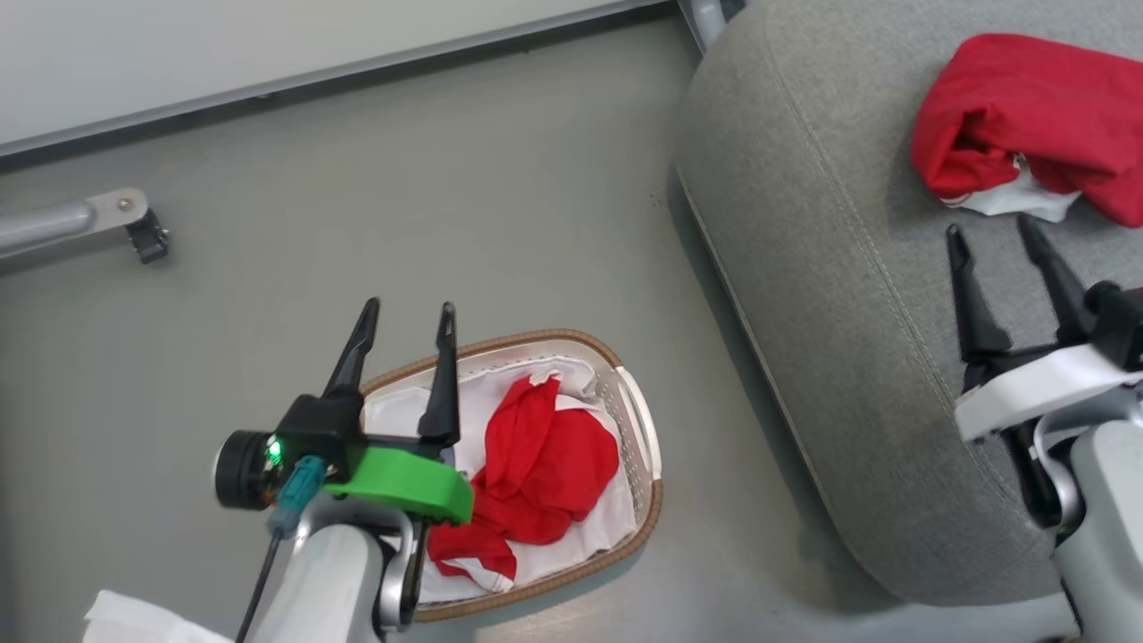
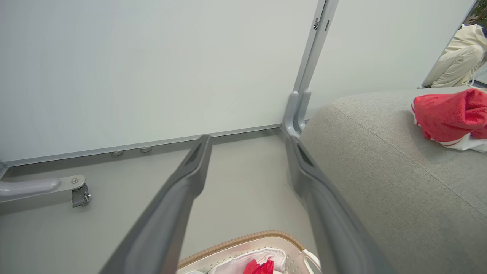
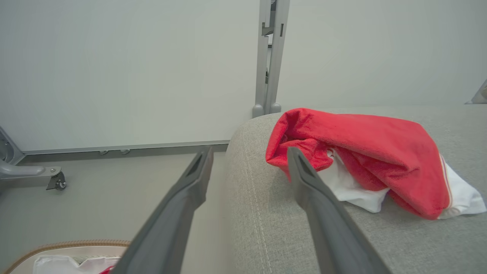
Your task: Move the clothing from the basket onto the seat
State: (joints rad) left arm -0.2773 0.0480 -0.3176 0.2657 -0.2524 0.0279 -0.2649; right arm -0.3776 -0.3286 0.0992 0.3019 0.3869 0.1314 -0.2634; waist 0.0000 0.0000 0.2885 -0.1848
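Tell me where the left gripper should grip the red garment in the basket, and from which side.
Probably the bunched ridge at the upper middle of the red garment, coming straight down from above: it lies crumpled inside the basket, whose walls block a sideways approach. The open left gripper could straddle that fold, clear of the white liner.

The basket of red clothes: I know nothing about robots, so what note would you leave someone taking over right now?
Left gripper: jaws open, empty, above the basket.
Right gripper: jaws open, empty, over the seat.
Done: one red garment lies on the seat.
To do: red clothing in the basket, to be moved across.
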